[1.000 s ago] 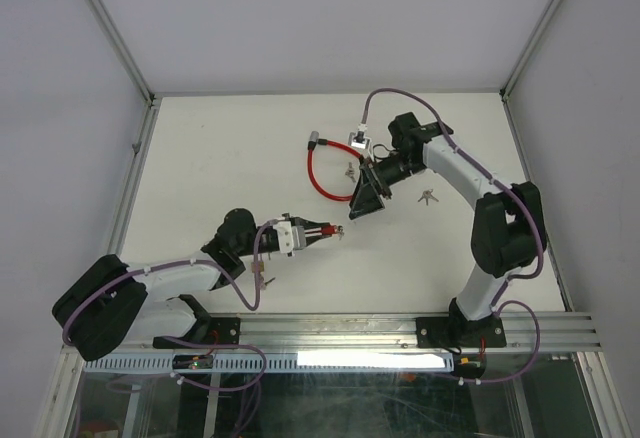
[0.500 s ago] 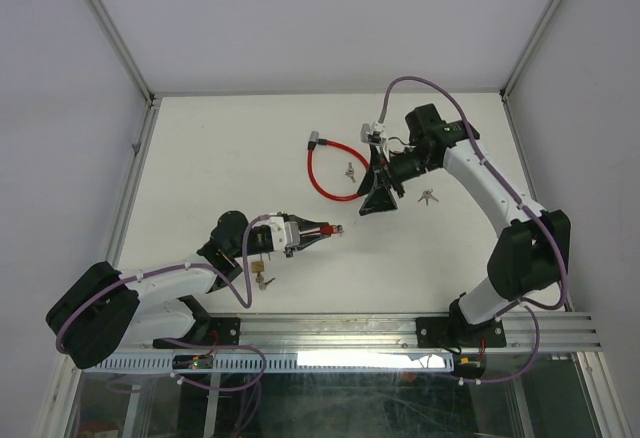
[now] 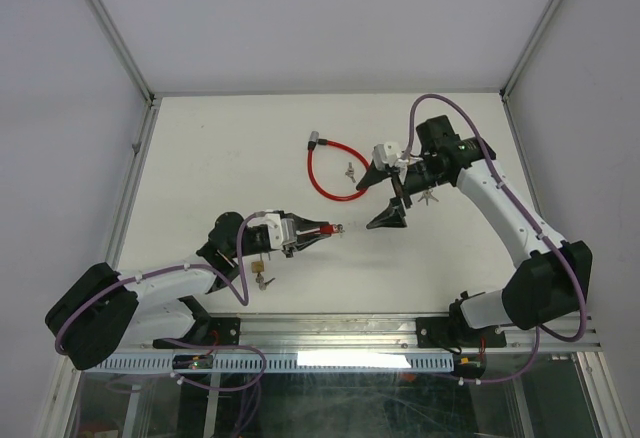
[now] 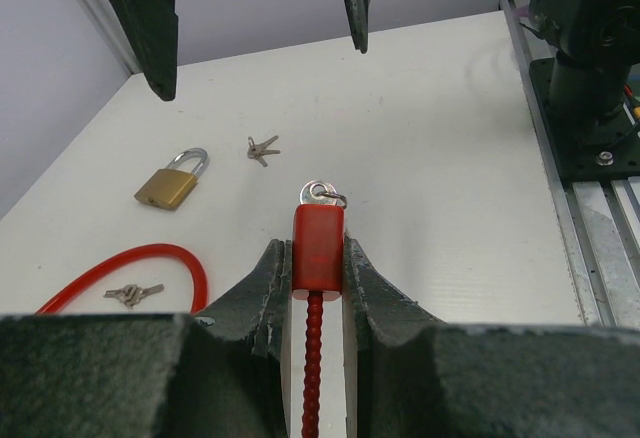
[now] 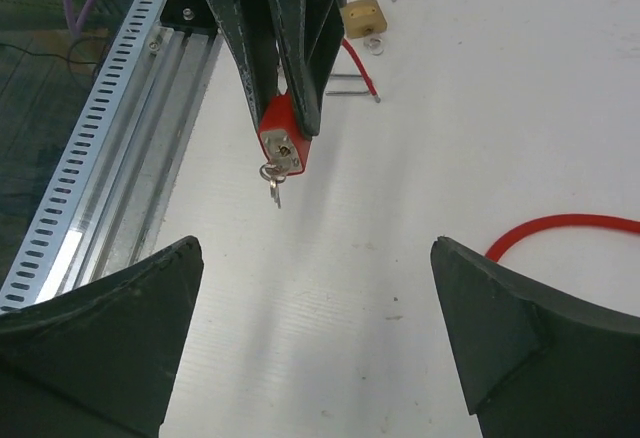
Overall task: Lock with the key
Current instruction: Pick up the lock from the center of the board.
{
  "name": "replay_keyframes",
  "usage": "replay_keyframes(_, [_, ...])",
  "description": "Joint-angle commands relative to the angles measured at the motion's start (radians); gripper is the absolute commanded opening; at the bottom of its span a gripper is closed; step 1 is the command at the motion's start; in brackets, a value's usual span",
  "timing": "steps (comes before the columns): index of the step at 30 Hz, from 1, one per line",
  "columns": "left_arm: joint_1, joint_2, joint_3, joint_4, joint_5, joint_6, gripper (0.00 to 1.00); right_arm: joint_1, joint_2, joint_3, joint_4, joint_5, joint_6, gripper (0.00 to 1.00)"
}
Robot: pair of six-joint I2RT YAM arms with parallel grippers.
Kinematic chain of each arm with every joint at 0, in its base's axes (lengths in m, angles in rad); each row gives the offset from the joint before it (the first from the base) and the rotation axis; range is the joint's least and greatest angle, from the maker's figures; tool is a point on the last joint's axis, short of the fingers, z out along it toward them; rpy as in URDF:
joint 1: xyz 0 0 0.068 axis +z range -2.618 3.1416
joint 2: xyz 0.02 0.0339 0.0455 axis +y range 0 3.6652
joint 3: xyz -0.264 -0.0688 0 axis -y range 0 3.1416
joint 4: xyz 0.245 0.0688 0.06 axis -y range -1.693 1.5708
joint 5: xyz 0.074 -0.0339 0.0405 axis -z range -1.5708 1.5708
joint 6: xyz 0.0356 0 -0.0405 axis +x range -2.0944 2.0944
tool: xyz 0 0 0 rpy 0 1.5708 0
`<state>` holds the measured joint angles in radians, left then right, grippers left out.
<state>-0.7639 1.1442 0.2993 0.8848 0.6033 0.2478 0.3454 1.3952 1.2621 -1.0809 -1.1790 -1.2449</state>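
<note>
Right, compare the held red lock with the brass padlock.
The red rectangular lock body is clamped in the left end effector; the brass padlock lies loose on the white table. The red lock carries a key at its face; the brass padlock shows none. The red one joins a ribbed red cable; the brass one has a metal shackle. Both are locks.

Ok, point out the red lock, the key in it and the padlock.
red lock (image 4: 318,248): left wrist view, its body.
key (image 4: 321,194): left wrist view, its silver ring end.
padlock (image 4: 167,189): left wrist view, its brass body.
</note>
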Motion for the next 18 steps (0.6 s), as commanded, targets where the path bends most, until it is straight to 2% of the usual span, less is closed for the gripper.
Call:
replay_keyframes(1, [0.012,-0.026,-0.006,0.093,0.009,-0.034,0.0,-0.004,-0.024,-0.008,0.046,-0.086,-0.064,1.0])
replay_keyframes(10, [0.012,-0.006,-0.019,0.151,0.006,-0.066,0.0,-0.003,-0.045,-0.073,-0.041,-0.105,-0.272,0.97])
replay_keyframes(15, [0.015,0.011,-0.011,0.159,0.008,-0.084,0.0,-0.003,-0.087,-0.145,-0.021,-0.076,-0.396,0.94])
replay_keyframes(18, [0.016,0.022,-0.007,0.164,0.009,-0.098,0.0,-0.003,-0.111,-0.171,0.016,-0.049,-0.406,0.92])
